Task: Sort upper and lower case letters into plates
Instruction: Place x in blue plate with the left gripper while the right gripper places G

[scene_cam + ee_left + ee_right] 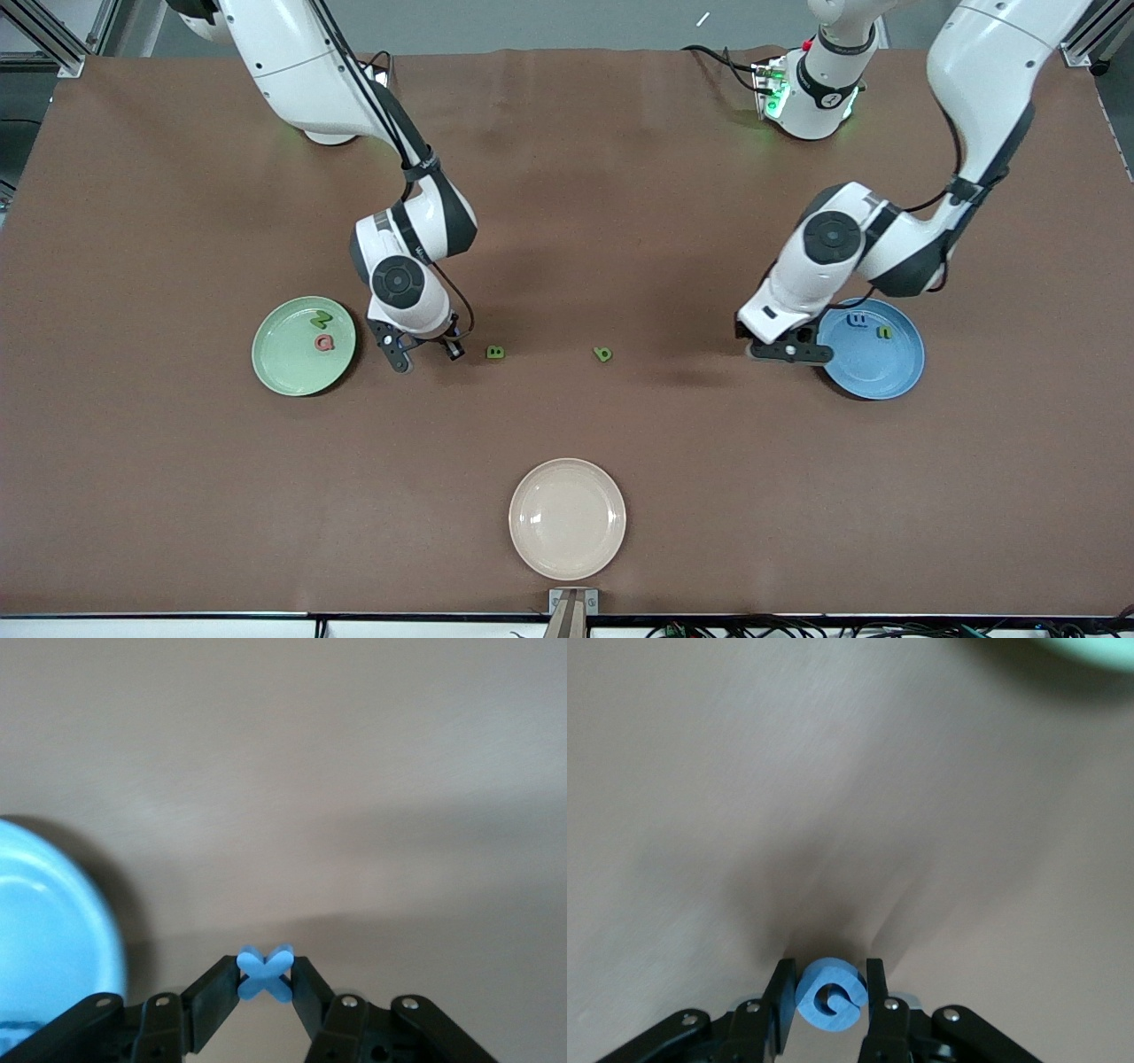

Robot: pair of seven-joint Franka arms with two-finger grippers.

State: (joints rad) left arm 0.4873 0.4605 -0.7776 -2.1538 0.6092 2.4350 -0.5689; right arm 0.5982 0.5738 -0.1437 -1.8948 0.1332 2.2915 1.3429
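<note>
the mint green plate (304,346), toward the right arm's end of the table, is holding the green N (321,319) and the pink Q (324,342). the sky blue plate (871,348), toward the left arm's end, is holding the blue m (858,320) and the green n (883,332). so four of the eight letters are looking sorted.

two more are being carried. the right gripper (824,997) is clenching the blue G (830,994) between its fingers, just beside the mint plate and over bare table. the left gripper (266,976) is pinching the blue x (265,974), hanging over the table at the edge of the blue plate. each one seems close to dropping its letter in.

the green B (496,352) and the green b (603,354) are lying on the brown table (567,177) between the two plates, untouched, the B nearer the right gripper. the cream plate (567,518), nearest the front camera, is sitting unused.
</note>
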